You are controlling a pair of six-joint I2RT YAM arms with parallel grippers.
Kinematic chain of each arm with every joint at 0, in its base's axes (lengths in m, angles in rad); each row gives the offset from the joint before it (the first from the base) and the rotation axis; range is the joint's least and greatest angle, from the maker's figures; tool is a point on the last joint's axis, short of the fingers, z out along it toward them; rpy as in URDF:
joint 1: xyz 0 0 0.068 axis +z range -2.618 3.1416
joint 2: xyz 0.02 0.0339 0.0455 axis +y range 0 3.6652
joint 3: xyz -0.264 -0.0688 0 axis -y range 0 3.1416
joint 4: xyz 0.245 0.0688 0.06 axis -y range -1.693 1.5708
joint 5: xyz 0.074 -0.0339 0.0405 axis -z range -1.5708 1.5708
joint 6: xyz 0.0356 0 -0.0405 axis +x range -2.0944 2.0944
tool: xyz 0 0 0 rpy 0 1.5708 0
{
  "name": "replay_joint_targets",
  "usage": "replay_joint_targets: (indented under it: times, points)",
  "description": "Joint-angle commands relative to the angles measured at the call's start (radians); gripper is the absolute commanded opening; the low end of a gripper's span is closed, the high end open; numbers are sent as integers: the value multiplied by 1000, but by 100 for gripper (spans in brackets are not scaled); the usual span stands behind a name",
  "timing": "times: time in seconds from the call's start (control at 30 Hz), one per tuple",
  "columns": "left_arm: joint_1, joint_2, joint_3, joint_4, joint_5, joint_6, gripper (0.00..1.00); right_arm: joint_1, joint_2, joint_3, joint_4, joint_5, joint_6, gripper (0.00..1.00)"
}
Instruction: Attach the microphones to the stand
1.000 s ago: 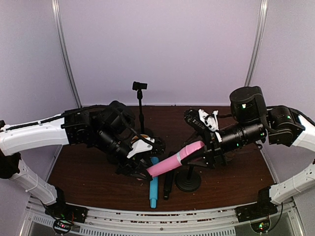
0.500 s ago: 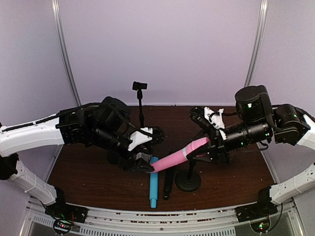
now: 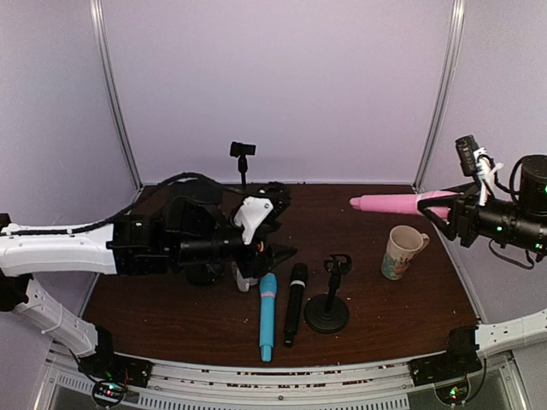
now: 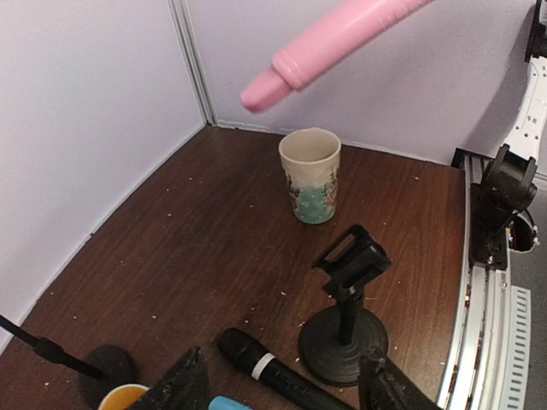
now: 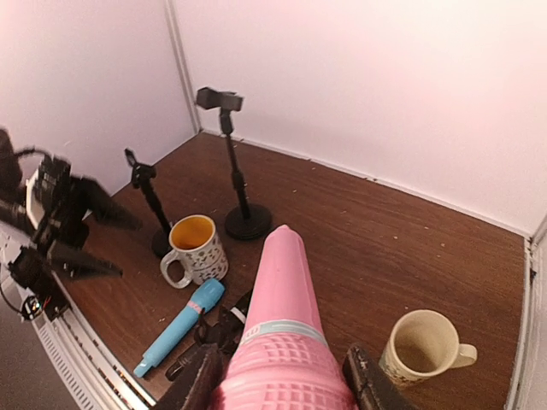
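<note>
My right gripper (image 3: 444, 207) (image 5: 282, 386) is shut on the head end of the pink microphone (image 3: 389, 203) (image 5: 282, 299), which it holds level in the air at the right, tail pointing left. The light blue microphone (image 3: 267, 314) (image 5: 178, 329) and the black microphone (image 3: 294, 301) (image 4: 272, 374) lie side by side on the table. The short stand (image 3: 328, 313) (image 4: 345, 331) is just right of them with its clip (image 3: 338, 263) (image 4: 352, 256) empty. Above the microphones' heads my left gripper (image 3: 280, 224) (image 4: 282, 393) hangs open and holds nothing.
A cream mug (image 3: 400, 252) (image 5: 423, 346) sits right of the short stand. A patterned mug with a yellow inside (image 5: 195, 249) is by my left arm. A tall stand (image 3: 243, 162) (image 5: 231, 158) is at the back, a third stand (image 5: 145, 196) left of it.
My left gripper opened, let go of the pink microphone's tail and pulled back. My right arm carried the pink microphone up and to the right, uncovering the cream mug.
</note>
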Motion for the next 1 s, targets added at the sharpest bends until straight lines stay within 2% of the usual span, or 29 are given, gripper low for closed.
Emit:
replay_joint_targets:
  times: [0.0, 0.1, 0.2, 0.4, 0.53, 0.73, 0.97]
  points:
    - [-70, 106, -38, 270, -132, -138, 61, -2, -1, 5, -167, 179, 111, 0]
    - [-112, 186, -45, 365, -176, -162, 61, -2, -7, -10, -205, 147, 146, 0]
    - [-127, 283, -33, 455, -178, -185, 62, -2, -71, -41, -157, 71, 118, 0]
    - [-128, 423, -26, 630, -229, -229, 56, -3, -190, -72, -107, 81, 105, 0]
    - [-128, 478, -33, 711, -250, -240, 54, -2, -144, -40, -174, 86, 109, 0]
    - [-128, 555, 2, 783, -203, -232, 47, -2, -111, -43, -192, 57, 104, 0]
    - [-128, 579, -34, 868, -272, -240, 40, -3, -134, -77, -166, 36, 111, 0]
